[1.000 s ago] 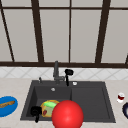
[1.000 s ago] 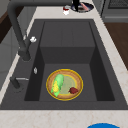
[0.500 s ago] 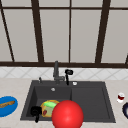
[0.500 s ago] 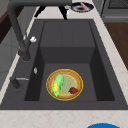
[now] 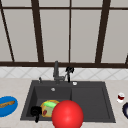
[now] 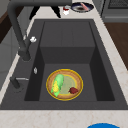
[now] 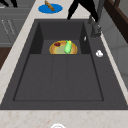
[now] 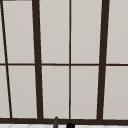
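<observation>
Red ball (image 5: pixel 67 114) sits big at the bottom centre of the front view, hiding part of the yellow-rimmed plate (image 5: pixel 44 107) behind it. That plate lies in the deep basin of the dark sink (image 5: pixel 87 100), toward the lower left of the frame. From the left side you can see a green-and-yellow corn cob (image 6: pixel 57 85) on it, plus a small red piece (image 6: pixel 73 90) lying apart from the cob.

My left hand (image 5: pixel 35 111) hangs at the lower left, just beside the plate's rim, over the sink's front edge. Honestly can't tell whether that hand is open or closed. My right hand (image 5: pixel 69 70) is up at the middle of the frame, just right of the faucet (image 5: pixel 56 71) and not touching it as far as I can see. Its fingers (image 6: pixel 35 12) are apart and hold nothing.

If that plate gets handled, I reckon the trick is coming in low at the rim and keeping it level, since the cob looks like it'd roll. The ball is close enough to get bumped.

Off to the far left, a blue plate (image 5: pixel 10 110) on the counter carries a brown stick of bread (image 5: pixel 7 103).
</observation>
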Available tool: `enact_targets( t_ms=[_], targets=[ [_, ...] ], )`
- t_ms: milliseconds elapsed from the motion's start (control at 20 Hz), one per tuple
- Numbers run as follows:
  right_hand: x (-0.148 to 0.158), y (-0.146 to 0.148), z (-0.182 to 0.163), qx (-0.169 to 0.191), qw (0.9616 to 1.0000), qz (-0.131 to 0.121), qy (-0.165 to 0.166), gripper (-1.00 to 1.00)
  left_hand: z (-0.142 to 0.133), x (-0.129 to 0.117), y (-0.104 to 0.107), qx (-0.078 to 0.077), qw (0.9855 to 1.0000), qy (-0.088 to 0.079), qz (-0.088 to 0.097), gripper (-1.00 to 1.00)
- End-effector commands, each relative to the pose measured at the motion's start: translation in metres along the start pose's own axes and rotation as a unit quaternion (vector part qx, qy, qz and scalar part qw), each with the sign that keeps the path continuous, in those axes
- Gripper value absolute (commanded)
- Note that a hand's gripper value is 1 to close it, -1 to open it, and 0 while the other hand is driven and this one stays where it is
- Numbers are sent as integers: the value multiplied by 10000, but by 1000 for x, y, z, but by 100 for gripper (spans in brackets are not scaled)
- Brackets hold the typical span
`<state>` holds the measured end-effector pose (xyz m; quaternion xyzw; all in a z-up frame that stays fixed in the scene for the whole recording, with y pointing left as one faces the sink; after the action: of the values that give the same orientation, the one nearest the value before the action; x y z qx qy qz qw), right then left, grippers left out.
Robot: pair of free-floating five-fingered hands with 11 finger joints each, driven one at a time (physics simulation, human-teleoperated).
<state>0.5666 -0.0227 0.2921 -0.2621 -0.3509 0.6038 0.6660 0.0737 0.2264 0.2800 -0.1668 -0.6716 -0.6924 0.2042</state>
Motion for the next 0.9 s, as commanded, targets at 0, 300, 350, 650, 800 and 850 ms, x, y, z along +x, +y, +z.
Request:
enact_targets(
  t_ms=[0, 300, 350, 650, 800, 850],
  targets=[
    [-3, -7, -9, 38, 9999, 61, -76, -100, 0, 0, 0, 0, 10000, 0, 0, 0],
    [-7, -9, -56, 116, 9996, 195, -172, -100, 0, 0, 0, 0, 10000, 0, 0, 0],
    [-7, -9, -65, 113, 9996, 206, -173, -100, 0, 0, 0, 0, 10000, 0, 0, 0],
    [-11, -13, -115, 132, 9992, 217, -319, -100, 0, 0, 0, 0, 10000, 0, 0, 0],
    [-12, -16, -139, 184, 9990, 187, -374, -100, 0, 0, 0, 0, 10000, 0, 0, 0],
    [-13, -18, -146, 226, 9989, 165, -383, -100, 0, 0, 0, 0, 10000, 0, 0, 0]
  ],
)
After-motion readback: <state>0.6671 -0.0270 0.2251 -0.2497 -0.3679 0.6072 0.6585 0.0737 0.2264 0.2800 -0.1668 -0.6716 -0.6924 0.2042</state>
